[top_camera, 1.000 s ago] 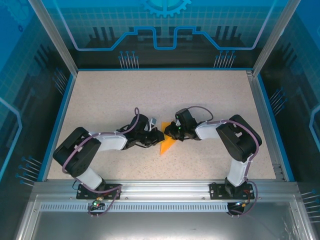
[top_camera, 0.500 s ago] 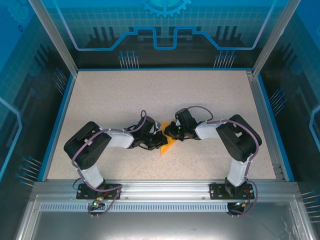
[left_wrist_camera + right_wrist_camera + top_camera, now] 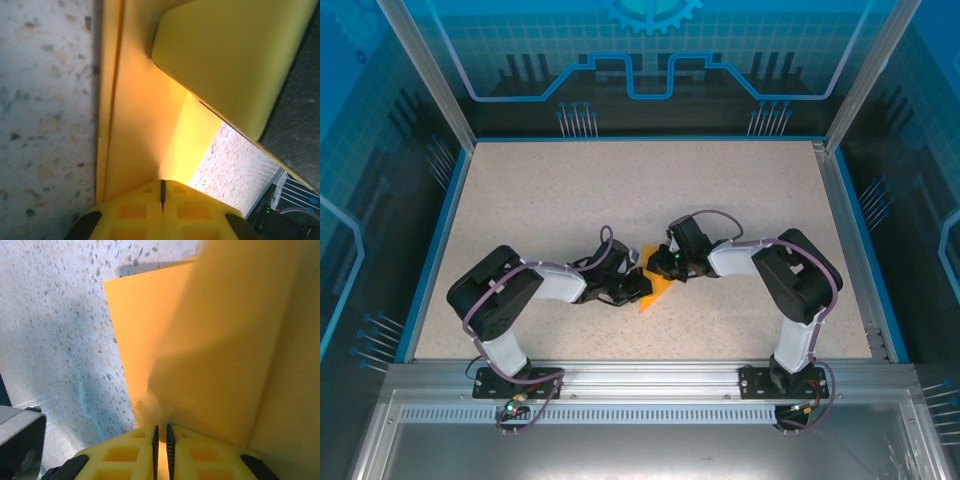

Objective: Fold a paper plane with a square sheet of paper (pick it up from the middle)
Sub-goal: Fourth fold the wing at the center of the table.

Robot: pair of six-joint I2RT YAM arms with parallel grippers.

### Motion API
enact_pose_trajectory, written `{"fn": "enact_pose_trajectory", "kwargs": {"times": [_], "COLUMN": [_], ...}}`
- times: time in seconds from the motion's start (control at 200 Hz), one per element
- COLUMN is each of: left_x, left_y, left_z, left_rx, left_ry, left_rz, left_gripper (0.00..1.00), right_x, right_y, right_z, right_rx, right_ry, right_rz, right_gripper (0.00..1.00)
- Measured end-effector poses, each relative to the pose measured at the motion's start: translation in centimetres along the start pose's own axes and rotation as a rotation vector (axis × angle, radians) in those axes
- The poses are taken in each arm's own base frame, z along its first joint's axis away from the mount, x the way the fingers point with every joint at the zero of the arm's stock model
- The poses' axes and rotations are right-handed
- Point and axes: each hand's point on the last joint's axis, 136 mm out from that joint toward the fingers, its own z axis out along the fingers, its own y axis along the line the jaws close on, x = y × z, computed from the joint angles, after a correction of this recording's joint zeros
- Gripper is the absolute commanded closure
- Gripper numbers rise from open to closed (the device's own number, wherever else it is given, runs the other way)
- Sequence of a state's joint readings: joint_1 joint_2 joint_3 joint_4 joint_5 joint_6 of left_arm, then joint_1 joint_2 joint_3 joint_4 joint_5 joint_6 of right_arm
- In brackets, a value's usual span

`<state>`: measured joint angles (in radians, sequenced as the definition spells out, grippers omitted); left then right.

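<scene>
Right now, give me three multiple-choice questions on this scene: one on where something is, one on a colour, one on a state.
1. Where is the sheet of paper?
A) against the far blue wall
B) mid-table, between the left end effector and the right end effector
C) on the metal rail

2. What colour is the sheet of paper?
A) blue
B) white
C) orange-yellow

3. How is the left end effector?
A) wide open
B) shut on the sheet of paper
C) shut on nothing

Answers:
1 B, the top view shows it between both arms' tips.
2 C, the top and wrist views show that colour.
3 B, the left wrist view shows its fingertips meeting with the sheet pinched.
</scene>
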<state>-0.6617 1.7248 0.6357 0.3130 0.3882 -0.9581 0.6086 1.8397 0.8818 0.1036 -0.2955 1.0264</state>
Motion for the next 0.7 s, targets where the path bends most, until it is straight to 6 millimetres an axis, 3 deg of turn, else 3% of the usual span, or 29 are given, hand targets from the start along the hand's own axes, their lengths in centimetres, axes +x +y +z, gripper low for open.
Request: {"fn": "enact_pose_trajectory", "kwargs": {"times": [0.19, 0.46, 0.7], "left_x": [0.1, 0.1, 0.1], "left_y": [0.1, 0.1, 0.1], "left_z": [0.0, 0.0, 0.0], "left_rx": [-0.005, -0.005, -0.006], "left_ry": [-0.003, -0.002, -0.002], "left_rz": [0.018, 0.023, 0.023], "left_gripper": [1.0, 1.0, 1.0], "right_x": [-0.1, -2.0, -0.3], "right_y": [0.1, 3.3, 2.9], "right_z": [-0.4, -4.4, -2.4], "right_rx": [0.019, -0.07, -0.084], "right_ry": [0.016, -0.058, 0.02], "right_rz": [-0.079, -0.199, -0.221], "right_gripper": [0.85, 0.89, 0.9]}}
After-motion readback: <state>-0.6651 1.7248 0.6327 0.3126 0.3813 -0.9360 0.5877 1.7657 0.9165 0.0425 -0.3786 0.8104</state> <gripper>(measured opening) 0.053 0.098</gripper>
